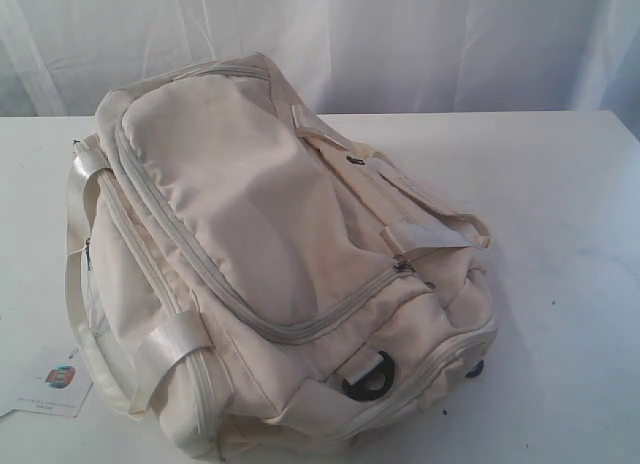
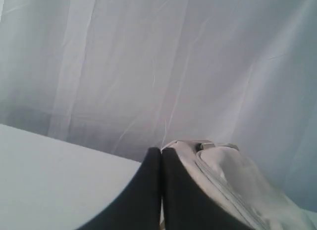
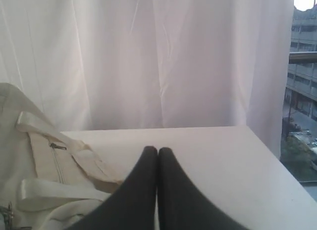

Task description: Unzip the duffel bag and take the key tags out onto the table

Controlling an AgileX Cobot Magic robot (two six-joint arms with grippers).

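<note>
Exterior view: duffel bag (image 1: 270, 244) looks zipped on table (image 1: 560, 234), key tags unseen; left gripper (image 2: 161, 150) and right gripper (image 3: 157, 149) pinched closed, empty.

Left hand (image 2: 162, 153) closed, empty; duffel bag (image 2: 233, 185) beside; white curtain (image 2: 148, 61) behind.

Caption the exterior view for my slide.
Closed cream duffel bag on the white table, a logo card beside it, no arms in view.

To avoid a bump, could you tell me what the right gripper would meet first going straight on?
Likely the white curtain behind; depth is unclear. The duffel bag lies aside of that line.
</note>
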